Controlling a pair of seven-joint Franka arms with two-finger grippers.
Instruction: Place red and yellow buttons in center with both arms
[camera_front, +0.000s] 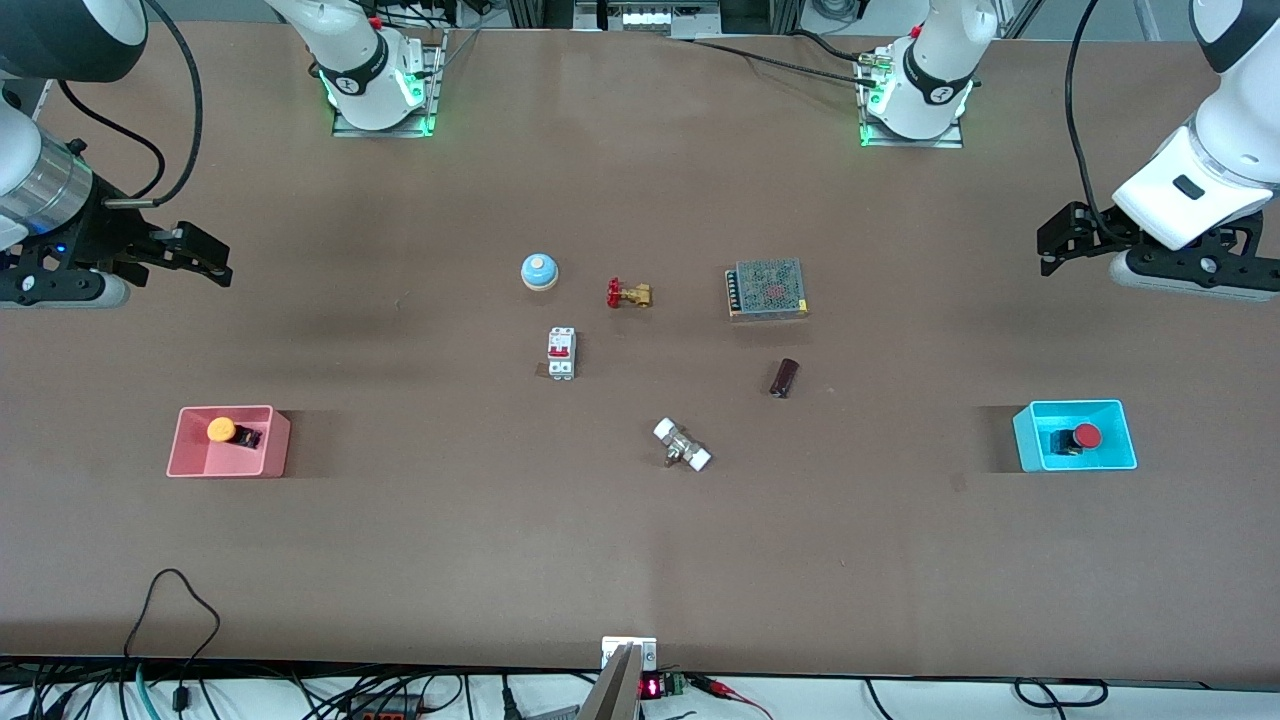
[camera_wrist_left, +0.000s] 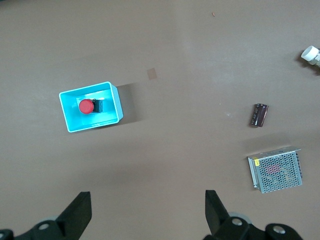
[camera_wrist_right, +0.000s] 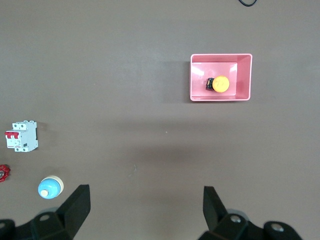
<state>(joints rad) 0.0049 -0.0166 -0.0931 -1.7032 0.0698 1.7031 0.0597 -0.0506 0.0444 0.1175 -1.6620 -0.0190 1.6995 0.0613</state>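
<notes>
Nearest the front camera, the two bins sit at opposite ends of the brown matte worktop (camera_front: 640, 560), and each holds one of the task's things. The pink bin (camera_front: 190, 465) at the right arm's end carries the yellow button (camera_front: 222, 429), its round orange-yellow mushroom cap beside a small black base. The blue bin (camera_front: 1030, 440) at the left arm's end carries the red button (camera_front: 1087, 436), lying the same way on its own black base. Both bins look like smooth moulded plastic with sloped walls.

Between them, toward the middle, lie a white-capped metal fitting (camera_front: 682, 445), a dark cylindrical capacitor (camera_front: 785, 378), a white circuit breaker (camera_front: 561, 354), then farther off a brass valve (camera_front: 629, 294), a blue dome bell (camera_front: 539, 271) and a perforated metal power supply (camera_front: 767, 289).

Farthest up, the right gripper (camera_front: 205, 255) hangs over bare worktop at its own end, fingers spread apart and empty; the left gripper (camera_front: 1065, 235) does likewise at its end, fingers apart. Each button lies nearer the camera than the gripper on its side (so each arm is the natural one for its own bin), and I judge the coming move to be a reach toward the camera and down into the bin
</notes>
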